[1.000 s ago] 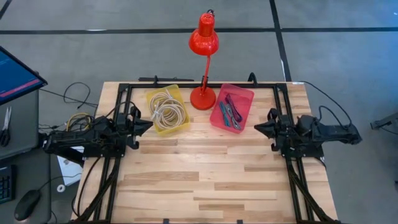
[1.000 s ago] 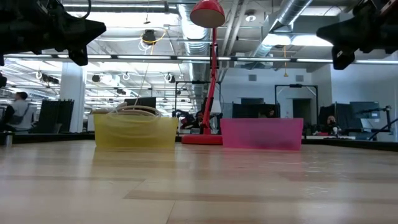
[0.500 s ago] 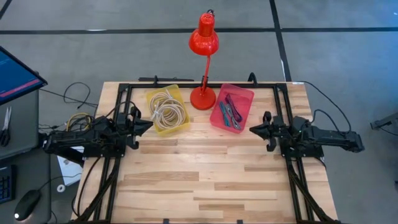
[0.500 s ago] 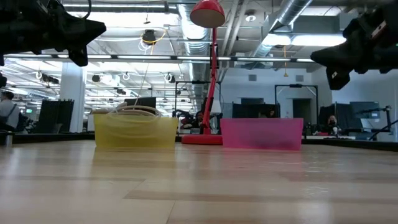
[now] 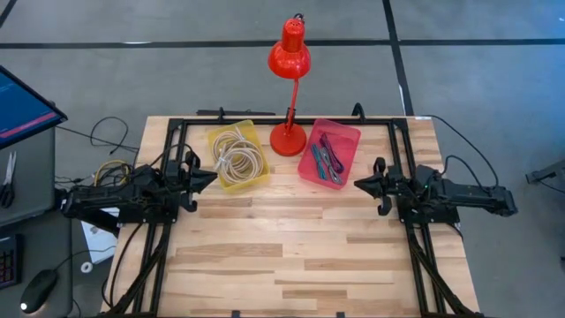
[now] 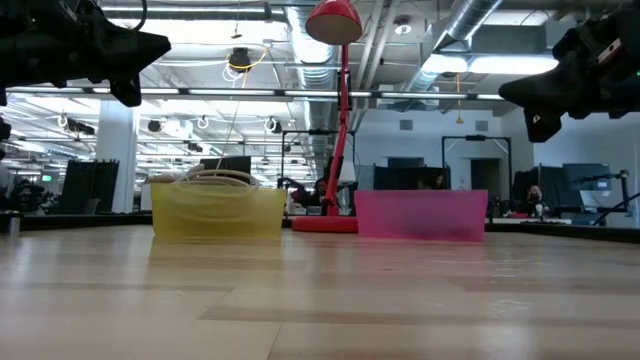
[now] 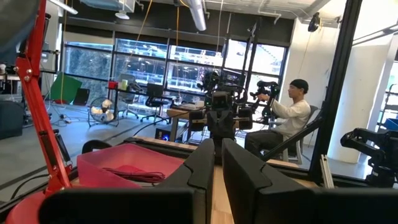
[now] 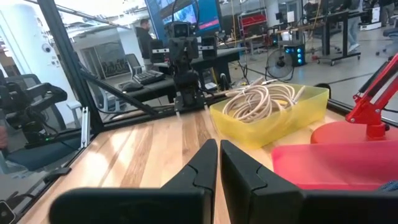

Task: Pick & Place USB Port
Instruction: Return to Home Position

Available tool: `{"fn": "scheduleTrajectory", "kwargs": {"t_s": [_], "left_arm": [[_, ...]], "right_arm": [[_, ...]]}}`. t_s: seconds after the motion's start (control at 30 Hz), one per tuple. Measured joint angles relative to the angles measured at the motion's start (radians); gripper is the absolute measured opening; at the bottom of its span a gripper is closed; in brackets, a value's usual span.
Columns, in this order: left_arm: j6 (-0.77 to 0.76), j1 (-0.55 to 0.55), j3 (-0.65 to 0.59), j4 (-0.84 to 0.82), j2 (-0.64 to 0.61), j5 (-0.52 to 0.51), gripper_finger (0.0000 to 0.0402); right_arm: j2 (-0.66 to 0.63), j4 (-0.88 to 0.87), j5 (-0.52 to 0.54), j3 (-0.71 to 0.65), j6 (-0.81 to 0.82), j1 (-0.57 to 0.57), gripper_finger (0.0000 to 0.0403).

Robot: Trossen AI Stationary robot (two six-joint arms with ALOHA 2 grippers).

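Note:
A pink bin [image 5: 329,152] at the table's far middle holds purple and teal cables [image 5: 325,159]. It shows low in the right wrist view [image 8: 323,163]. To its left stands a yellow bin [image 5: 237,155] with coiled beige cable [image 8: 261,99]. My right gripper [image 5: 357,185] hovers shut above the table, just right of the pink bin's near end, pointing toward the table's left. My left gripper [image 5: 212,177] hovers shut at the left side, next to the yellow bin, pointing right. Neither touches anything.
A red desk lamp stands with its base [image 5: 288,138] between the two bins, its head [image 5: 290,53] reaching beyond the far edge. Black frame rails [image 5: 402,168] run along both sides of the table. Bare wood [image 5: 291,247] fills the near half.
My right gripper has moved toward the table's left, closer to the pink bin, and sunk a little, then has held still for the last half second. The left arm and both bins have stayed where they were.

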Motion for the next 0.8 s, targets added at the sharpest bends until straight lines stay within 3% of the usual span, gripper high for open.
{"fn": "scheduleTrajectory", "kwargs": {"t_s": [0.8], "left_arm": [[-0.001,0.000,0.000,0.011,0.000,0.000,0.0032]], "right_arm": [[0.000,0.000,0.000,-0.001,0.000,0.000,0.0012]]}}
